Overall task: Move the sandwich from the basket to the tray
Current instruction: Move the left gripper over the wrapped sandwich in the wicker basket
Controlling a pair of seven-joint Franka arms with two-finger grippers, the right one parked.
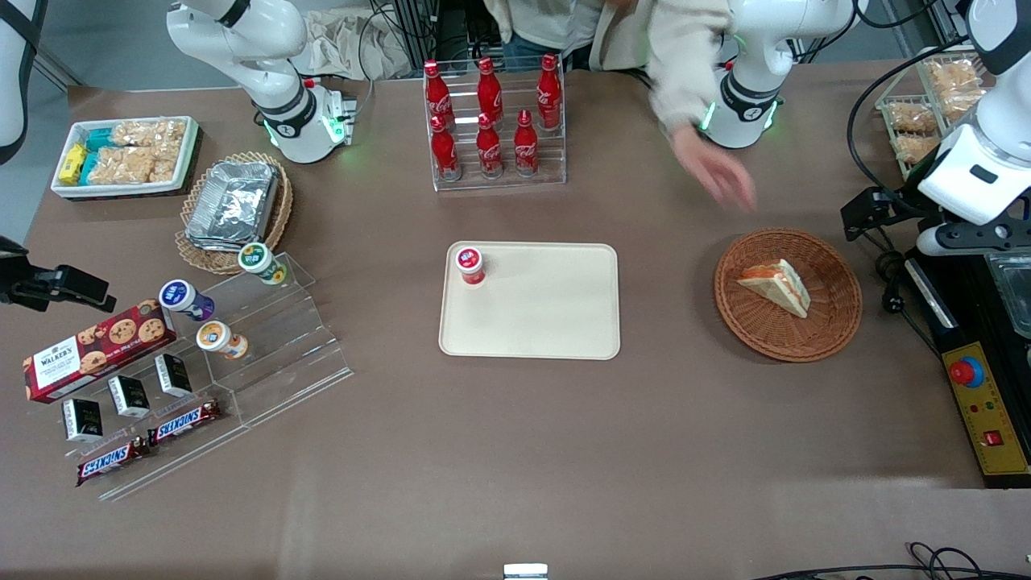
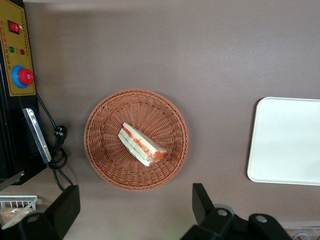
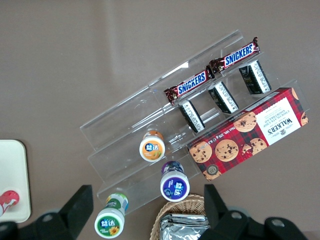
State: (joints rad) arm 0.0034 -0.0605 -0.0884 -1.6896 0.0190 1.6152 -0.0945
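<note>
The sandwich, a white-bread wedge with orange-red and green filling, lies flat in the middle of the round reddish-brown basket. The cream tray sits beside the basket, toward the parked arm's end. My left gripper hangs high over the table near the basket's rim, toward the working arm's end. It is open, the fingers stand wide apart, and nothing is held between them.
A small red-lidded cup stands on a corner of the tray. A person's hand reaches over the table just farther from the front camera than the basket. A rack of cola bottles stands farther back. A yellow emergency-stop box lies by the working arm.
</note>
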